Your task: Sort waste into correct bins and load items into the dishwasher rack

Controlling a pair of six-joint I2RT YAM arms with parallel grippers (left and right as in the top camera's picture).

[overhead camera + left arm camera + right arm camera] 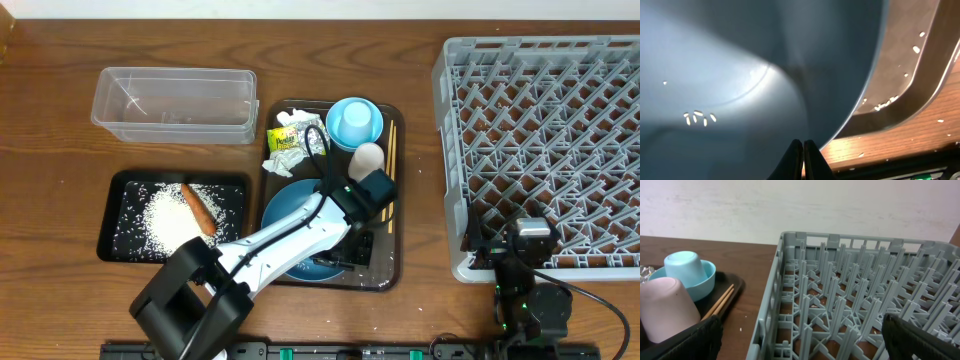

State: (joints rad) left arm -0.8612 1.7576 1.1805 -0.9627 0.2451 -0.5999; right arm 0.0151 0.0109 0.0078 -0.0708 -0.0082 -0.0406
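The dark-blue plate point(295, 215) lies on the brown serving tray point(385, 270), and a few rice grains point(699, 117) remain on it. My left gripper point(345, 255) hangs low over the plate's near right rim point(860, 100), shut with nothing between its fingers point(812, 162). Behind the plate sit the green-yellow wrapper point(287, 138), white tissue point(283, 163), light-blue bowl point(355, 122), white cup point(368, 158) and chopsticks point(392, 150). The black tray point(120, 235) holds rice point(165, 215) and the carrot point(199, 208). My right gripper point(527, 243) stands open at the grey rack's point(545, 130) near edge.
The clear tub point(172, 102) stands at the back left, beyond the black tray. Loose rice grains lie on the serving tray's rim point(885, 105) and on the wooden table point(940, 120). The left arm point(270, 245) crosses the plate from the front.
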